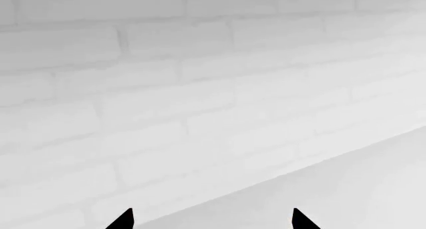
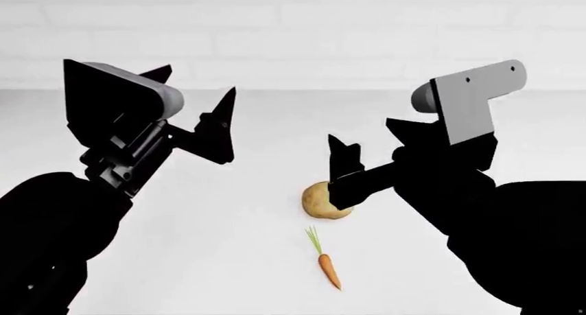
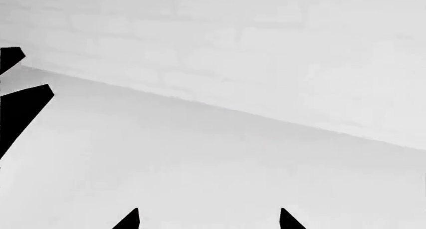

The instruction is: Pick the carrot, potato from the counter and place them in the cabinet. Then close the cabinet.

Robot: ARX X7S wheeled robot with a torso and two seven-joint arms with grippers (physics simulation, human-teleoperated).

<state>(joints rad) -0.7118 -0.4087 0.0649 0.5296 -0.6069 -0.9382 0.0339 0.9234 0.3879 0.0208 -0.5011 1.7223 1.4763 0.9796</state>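
We have barely begun: potato (image 2: 322, 198) and carrot (image 2: 328, 268) lie on the counter (image 2: 202, 246), while our left gripper (image 2: 197, 99) and right gripper (image 2: 366, 138) gape empty.

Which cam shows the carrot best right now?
Head view. The carrot lies whole on the counter, just in front of the potato, orange root and green sprig both visible. Neither wrist view shows it: each has only white brick wall, bare counter and black fingertips.
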